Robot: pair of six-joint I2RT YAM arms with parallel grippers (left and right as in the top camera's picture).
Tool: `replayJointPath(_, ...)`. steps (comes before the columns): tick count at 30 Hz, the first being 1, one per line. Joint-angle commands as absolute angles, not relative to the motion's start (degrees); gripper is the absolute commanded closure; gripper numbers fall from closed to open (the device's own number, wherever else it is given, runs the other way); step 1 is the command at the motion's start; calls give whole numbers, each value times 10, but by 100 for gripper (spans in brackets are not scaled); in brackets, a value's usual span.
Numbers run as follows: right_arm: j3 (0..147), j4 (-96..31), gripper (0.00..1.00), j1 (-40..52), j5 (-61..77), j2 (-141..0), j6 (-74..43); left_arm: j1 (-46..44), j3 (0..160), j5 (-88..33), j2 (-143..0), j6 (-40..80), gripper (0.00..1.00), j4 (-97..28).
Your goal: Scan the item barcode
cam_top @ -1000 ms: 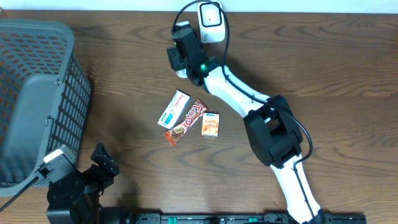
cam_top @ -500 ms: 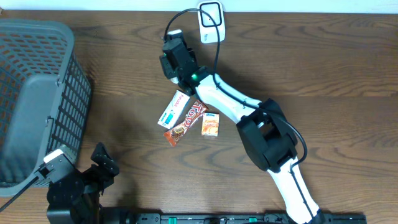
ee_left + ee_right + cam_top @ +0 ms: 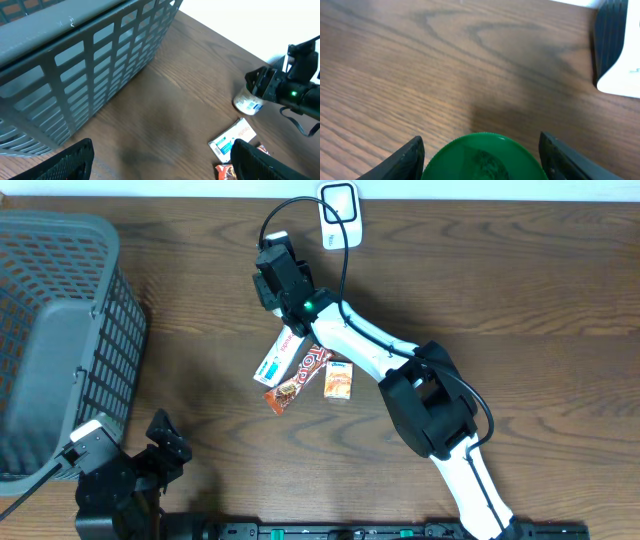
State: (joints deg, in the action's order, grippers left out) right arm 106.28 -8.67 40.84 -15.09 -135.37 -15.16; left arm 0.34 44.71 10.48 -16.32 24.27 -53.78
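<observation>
A small jar with a green lid (image 3: 482, 157) and a white-and-blue label (image 3: 248, 103) stands on the table left of the white barcode scanner (image 3: 340, 202). My right gripper (image 3: 276, 278) straddles it from above. Its fingers (image 3: 410, 155) stand on either side of the lid with narrow gaps, so it is open. In the overhead view the jar is hidden under the gripper. The scanner's edge shows at the right of the right wrist view (image 3: 620, 55). My left gripper (image 3: 165, 442) rests open near the front left edge, holding nothing.
A white-and-blue box (image 3: 280, 355), a red-brown snack bar (image 3: 300, 376) and a small orange box (image 3: 339, 380) lie just in front of the right gripper. A grey mesh basket (image 3: 60, 330) fills the left side. The right arm's own cable loops over it.
The right arm has carried the jar left, away from the scanner, and its jaws have widened a little around the lid. The left arm has not moved.
</observation>
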Motion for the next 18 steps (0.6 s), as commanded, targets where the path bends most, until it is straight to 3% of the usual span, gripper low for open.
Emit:
replayJointPath(1,1063,-73,27,412,-165,-1343,-156,6,450,108,-161,250,12,-538)
replayJointPath(7,1063,-75,26,415,-165,-1343,-156,6,450,108,-161,250,12,-538)
replayJointPath(10,1063,-82,18,415,-165,-1335,-157,6,450,108,-161,250,12,-538)
replayJointPath(11,1063,-86,14,416,-165,-1329,-157,6,450,108,-161,250,12,-538)
replayJointPath(12,1063,-92,2,416,-165,-1322,-157,6,450,108,-161,250,12,-538)
replayJointPath(13,1065,-103,1,416,-165,-1312,-161,6,450,108,-161,250,12,-538)
replayJointPath(18,1155,-299,1,409,-144,-1271,-238,6,450,108,-161,250,12,-538)
